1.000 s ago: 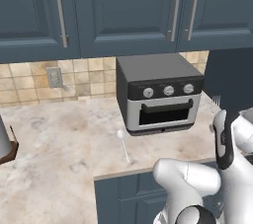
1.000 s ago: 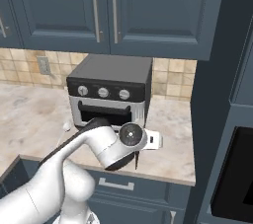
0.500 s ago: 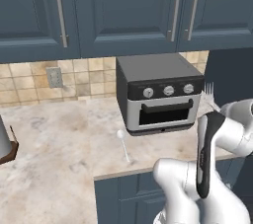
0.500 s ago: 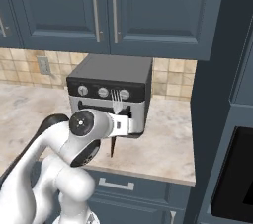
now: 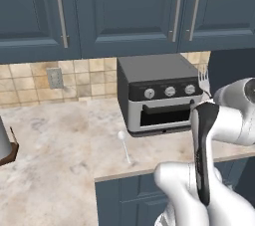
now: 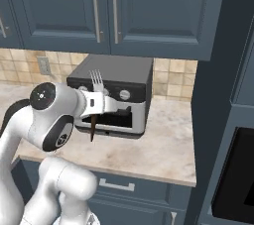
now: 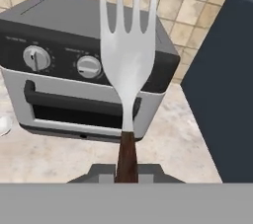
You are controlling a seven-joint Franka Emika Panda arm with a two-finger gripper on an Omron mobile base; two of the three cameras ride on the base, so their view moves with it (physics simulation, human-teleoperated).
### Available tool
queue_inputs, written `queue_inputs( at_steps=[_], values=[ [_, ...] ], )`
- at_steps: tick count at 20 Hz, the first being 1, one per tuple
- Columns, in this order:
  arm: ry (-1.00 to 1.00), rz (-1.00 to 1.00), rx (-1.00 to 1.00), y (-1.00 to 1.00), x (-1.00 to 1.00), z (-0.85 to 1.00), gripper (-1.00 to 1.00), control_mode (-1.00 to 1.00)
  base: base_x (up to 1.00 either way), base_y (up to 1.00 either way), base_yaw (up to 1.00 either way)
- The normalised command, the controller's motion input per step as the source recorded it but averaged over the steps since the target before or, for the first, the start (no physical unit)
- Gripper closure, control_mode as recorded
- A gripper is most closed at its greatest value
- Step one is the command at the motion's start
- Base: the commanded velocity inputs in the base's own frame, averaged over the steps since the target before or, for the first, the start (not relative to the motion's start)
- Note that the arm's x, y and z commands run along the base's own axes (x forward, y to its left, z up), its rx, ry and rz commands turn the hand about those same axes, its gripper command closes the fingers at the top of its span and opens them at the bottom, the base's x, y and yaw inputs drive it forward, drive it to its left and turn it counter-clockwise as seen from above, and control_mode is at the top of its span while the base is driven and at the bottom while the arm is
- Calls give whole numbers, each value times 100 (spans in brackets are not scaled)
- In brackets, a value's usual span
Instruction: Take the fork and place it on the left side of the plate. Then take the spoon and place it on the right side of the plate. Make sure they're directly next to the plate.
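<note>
We count one oven (image 5: pixel 159 93), one fork (image 6: pixel 95 101), one spoon (image 5: pixel 124 145). Our gripper (image 6: pixel 101 104) clamps the fork upright, tines at 12 o'clock, before the oven. The spoon lies on the counter (image 5: pixel 60 150) at the oven's 7 o'clock, seen from the left base. Since earlier, the fork has risen higher.

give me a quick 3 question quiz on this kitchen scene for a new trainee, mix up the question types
1. True or false: the gripper holds the fork with its tines pointing up.
2. Where does the spoon lie?
A. on top of the toaster oven
B. on the counter in front of the toaster oven
C. in the gripper
3. Fill in: the fork's handle end looks ____ in colour.

Key: 1 true; 2 B; 3 dark brown
</note>
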Motion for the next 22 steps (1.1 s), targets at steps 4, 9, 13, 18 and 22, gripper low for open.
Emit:
queue_inputs(
  at_steps=[4,9,13,18,22],
  values=[
    [0,0,-1,6,-12,12,100,100,-46,6,1],
    [0,0,0,0,0,0,100,100,-78,0,9],
    [0,0,0,0,0,0,100,100,-88,0,22],
    [0,0,0,0,0,0,100,100,-83,-8,30],
    [0,0,0,0,0,0,100,100,-75,-3,34]
  ],
)
